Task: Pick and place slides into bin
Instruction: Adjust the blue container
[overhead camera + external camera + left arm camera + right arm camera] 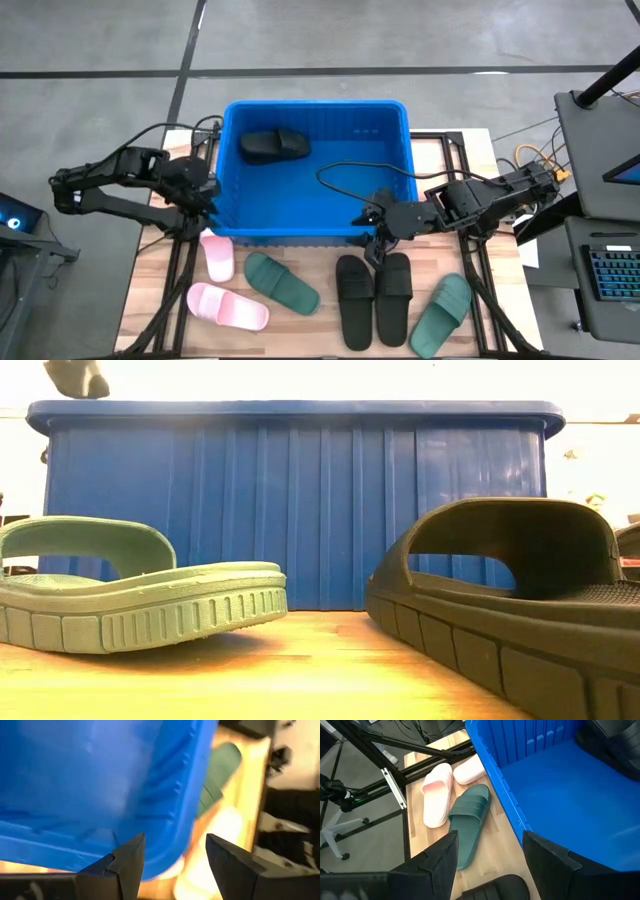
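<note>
The blue bin (318, 175) stands at the middle of the table, with one black slide (272, 146) lying in its far left corner. On the table in front of it lie two pink slides (218, 256) (228, 306), a green slide (282, 284), two black slides side by side (352, 300) (394, 297) and another green slide (441, 315). My left gripper (175, 855) is open and empty above the bin's near left corner (175, 835). My right gripper (490, 850) is open and empty above the bin's near rim (372, 235), over the black pair.
Black frame bars (180, 270) run along the table's left and right sides. A black cable (350, 172) loops over the bin's floor. A desk with a keyboard (610, 280) stands beyond the right edge. Bare wood (300, 670) shows between the slides near the front edge.
</note>
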`<state>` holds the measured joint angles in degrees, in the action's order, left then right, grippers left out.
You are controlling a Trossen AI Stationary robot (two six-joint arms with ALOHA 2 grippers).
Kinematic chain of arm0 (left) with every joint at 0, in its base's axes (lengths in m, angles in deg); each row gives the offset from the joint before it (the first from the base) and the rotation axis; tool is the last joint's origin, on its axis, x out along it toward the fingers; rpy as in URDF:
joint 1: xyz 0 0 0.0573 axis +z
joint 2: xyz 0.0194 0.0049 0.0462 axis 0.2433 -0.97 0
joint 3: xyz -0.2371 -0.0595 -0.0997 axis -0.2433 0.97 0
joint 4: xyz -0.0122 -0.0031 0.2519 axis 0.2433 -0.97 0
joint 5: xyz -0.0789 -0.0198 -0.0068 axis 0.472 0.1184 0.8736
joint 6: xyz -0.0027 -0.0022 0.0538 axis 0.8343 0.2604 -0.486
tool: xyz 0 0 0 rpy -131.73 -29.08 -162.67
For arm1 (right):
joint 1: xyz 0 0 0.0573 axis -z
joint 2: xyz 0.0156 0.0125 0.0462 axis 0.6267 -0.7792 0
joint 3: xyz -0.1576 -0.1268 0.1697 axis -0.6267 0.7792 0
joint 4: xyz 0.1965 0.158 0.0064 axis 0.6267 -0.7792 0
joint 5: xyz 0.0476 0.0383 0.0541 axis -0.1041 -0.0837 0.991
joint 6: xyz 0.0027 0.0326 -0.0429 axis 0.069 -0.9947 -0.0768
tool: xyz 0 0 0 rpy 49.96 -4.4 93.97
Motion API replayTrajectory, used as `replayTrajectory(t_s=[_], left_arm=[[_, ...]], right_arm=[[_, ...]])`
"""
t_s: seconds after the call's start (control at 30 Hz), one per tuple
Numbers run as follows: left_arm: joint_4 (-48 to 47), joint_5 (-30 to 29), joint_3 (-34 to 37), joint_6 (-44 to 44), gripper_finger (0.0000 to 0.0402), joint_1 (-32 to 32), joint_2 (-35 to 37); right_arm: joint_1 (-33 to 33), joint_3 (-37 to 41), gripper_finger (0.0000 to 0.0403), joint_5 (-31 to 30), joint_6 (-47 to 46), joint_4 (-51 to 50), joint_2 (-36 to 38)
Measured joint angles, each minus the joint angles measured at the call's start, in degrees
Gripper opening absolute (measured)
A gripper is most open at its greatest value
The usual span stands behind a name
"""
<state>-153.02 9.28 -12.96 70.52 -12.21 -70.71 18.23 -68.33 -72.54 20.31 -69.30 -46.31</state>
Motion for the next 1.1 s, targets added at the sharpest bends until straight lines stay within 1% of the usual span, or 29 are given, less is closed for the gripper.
replayTrajectory(t_s=[0.1,0.17,0.23,0.3,0.4,0.47,0.53,0.67,0.7,0.83,0.9,0.97,1.1], left_arm=[[-3.5,5.5,0.0,-0.2,0.0194,0.0,-0.4],[-6.9,8.0,0.0,-0.2,0.0194,0.0,-0.7],[-9.3,8.6,0.0,0.0,0.0194,-0.1,-0.8],[-8.6,10.1,0.0,0.0,0.0194,-0.1,-0.6],[-8.8,10.1,0.0,0.1,0.0194,-0.1,0.1],[-8.8,9.5,0.0,0.5,0.0194,-0.1,0.9],[-8.8,7.1,0.0,0.3,0.0194,-0.2,1.5],[-8.8,-2.8,0.6,-0.3,0.0194,-0.2,2.4],[-8.8,-4.5,1.0,-0.2,0.0194,-0.2,2.6],[-8.8,-5.2,3.3,-2.7,0.0190,-0.2,3.5],[-8.9,-5.2,4.2,-4.4,0.0177,-0.2,4.2],[-8.8,-5.5,4.5,-4.9,0.0154,-0.2,4.5],[-8.8,-5.7,4.9,-7.3,0.0082,-0.2,5.0]], right_arm=[[0.0,0.0,0.0210,0.0,0.0,0.0,0.0],[0.0,0.0,0.0210,0.0,0.0,0.0,0.0],[0.0,0.0,0.0210,0.0,0.0,-0.1,0.0],[0.0,0.0,0.0210,0.0,0.0,-0.2,0.0],[0.0,0.0,0.0210,0.0,0.0,-0.2,0.0],[0.0,0.0,0.0210,0.0,0.0,-0.2,0.0],[0.0,0.0,0.0210,0.0,0.0,-0.2,0.0],[0.0,0.0,0.0210,0.0,0.0,-0.2,0.0],[0.0,0.0,0.0210,0.0,0.0,-0.2,0.0],[0.0,0.0,0.0210,0.0,0.0,-0.2,0.0],[0.0,0.0,0.0210,0.0,0.0,-0.2,0.0],[0.0,0.0,0.0210,0.0,-0.3,-0.2,0.0],[0.0,0.0,0.0210,0.0,-0.4,-0.2,0.0]])
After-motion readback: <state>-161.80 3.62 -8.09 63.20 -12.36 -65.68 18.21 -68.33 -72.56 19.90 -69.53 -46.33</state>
